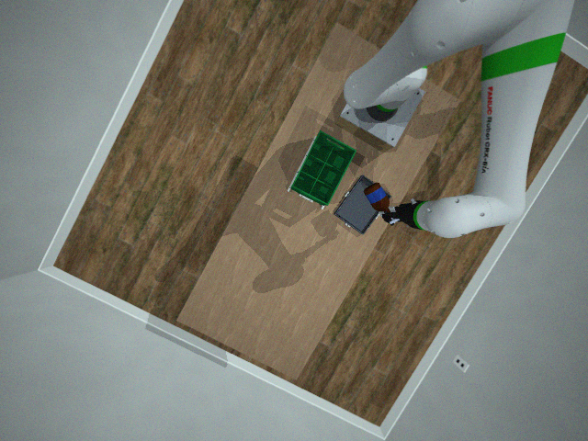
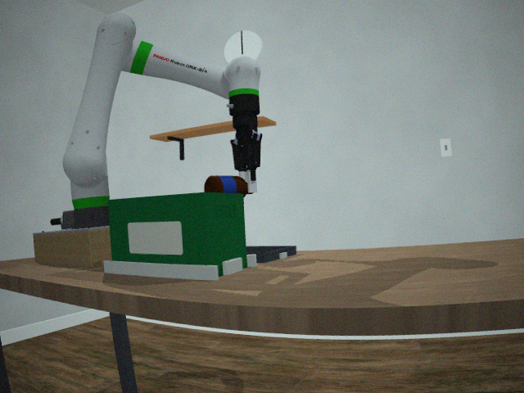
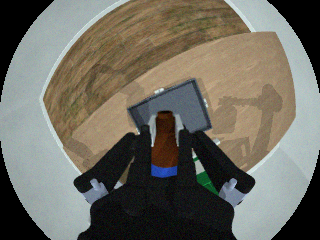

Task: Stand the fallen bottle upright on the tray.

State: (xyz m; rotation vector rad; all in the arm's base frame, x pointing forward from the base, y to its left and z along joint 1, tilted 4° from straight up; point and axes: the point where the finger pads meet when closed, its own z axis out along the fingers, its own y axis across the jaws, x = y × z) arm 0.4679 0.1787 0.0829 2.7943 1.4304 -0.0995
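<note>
The brown bottle (image 1: 376, 196) with a blue label lies horizontal in the air, high above the dark grey tray (image 1: 360, 205). My gripper (image 1: 388, 211) is shut on the bottle near one end and points straight down. In the side view the bottle (image 2: 226, 184) hangs level from the gripper (image 2: 250, 185), well above the tray (image 2: 270, 252), whose low rim shows behind the crate. In the wrist view the bottle (image 3: 164, 146) sits between my fingers, with the tray (image 3: 174, 110) far below.
A green crate (image 1: 323, 167) with compartments stands on the table beside the tray; it hides part of the tray in the side view (image 2: 178, 230). The arm's base plate (image 1: 382, 118) is behind it. A wall shelf (image 2: 211, 128) is behind the arm.
</note>
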